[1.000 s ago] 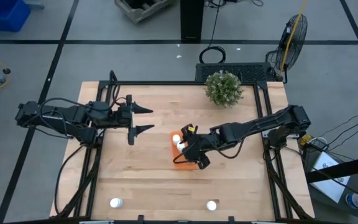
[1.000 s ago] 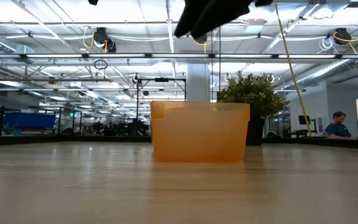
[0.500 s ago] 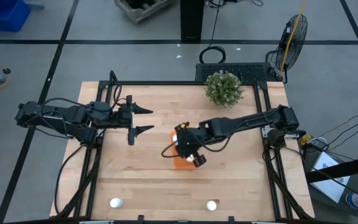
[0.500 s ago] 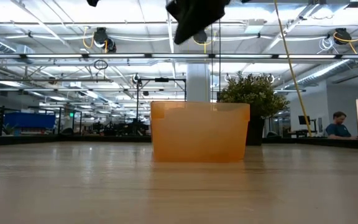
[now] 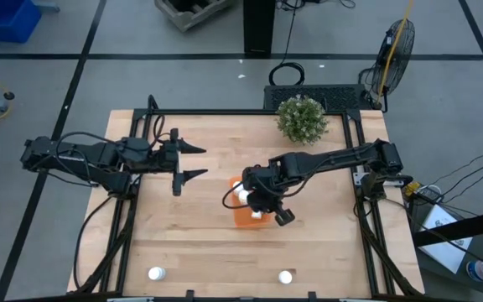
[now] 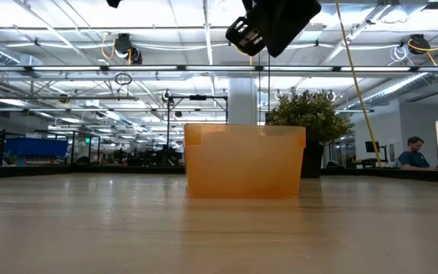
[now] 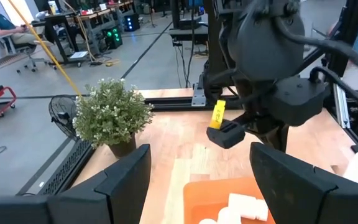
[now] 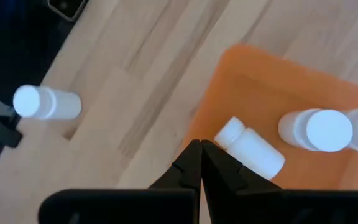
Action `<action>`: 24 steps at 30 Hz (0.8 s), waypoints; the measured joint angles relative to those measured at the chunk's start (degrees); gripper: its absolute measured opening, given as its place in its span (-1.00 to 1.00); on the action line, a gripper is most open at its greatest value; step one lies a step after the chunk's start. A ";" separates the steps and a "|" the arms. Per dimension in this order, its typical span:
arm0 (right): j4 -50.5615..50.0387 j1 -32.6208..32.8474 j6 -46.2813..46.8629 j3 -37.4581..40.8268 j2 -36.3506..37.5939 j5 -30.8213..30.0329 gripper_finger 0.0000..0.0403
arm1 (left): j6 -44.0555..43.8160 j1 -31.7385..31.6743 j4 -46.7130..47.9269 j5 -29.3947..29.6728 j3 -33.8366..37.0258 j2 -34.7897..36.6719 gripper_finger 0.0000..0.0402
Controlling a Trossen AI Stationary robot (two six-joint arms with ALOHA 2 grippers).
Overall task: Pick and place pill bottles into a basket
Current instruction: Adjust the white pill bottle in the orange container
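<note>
Hovering above the basket (image 8: 272, 112), right gripper (image 8: 201, 155) pinched empty; overhead hides this

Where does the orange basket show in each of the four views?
High view: basket at table centre, partly under the right arm.
Low view: basket centre, standing on the table.
Left wrist view: basket at the bottom edge.
Right wrist view: basket on the right.
Shared landmark: plant, except in the right wrist view.

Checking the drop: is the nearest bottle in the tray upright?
No, tipped. The pill bottle lies on its side in the orange tray.
</note>
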State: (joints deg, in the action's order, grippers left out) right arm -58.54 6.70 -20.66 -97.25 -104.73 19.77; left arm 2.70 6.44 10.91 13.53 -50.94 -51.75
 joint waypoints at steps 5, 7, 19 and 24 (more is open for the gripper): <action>6.27 0.11 -1.06 2.21 0.02 -0.60 -1.00 | 0.02 -0.01 -0.23 0.01 0.00 0.00 0.39; 9.48 0.15 -1.38 4.30 0.02 -2.53 -1.00 | 0.00 0.00 -0.21 0.01 0.00 0.00 0.39; 9.99 -2.79 -14.01 9.57 0.00 -11.09 -1.00 | -0.12 -0.01 -0.21 0.03 0.00 0.00 0.38; 7.53 -2.87 -23.10 9.55 0.00 -13.70 -1.00 | -0.20 0.01 -0.58 0.03 0.00 0.00 0.39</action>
State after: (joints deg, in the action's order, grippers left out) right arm -51.01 3.83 -43.76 -87.70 -104.73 6.07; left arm 2.50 6.46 10.32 13.56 -50.94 -51.75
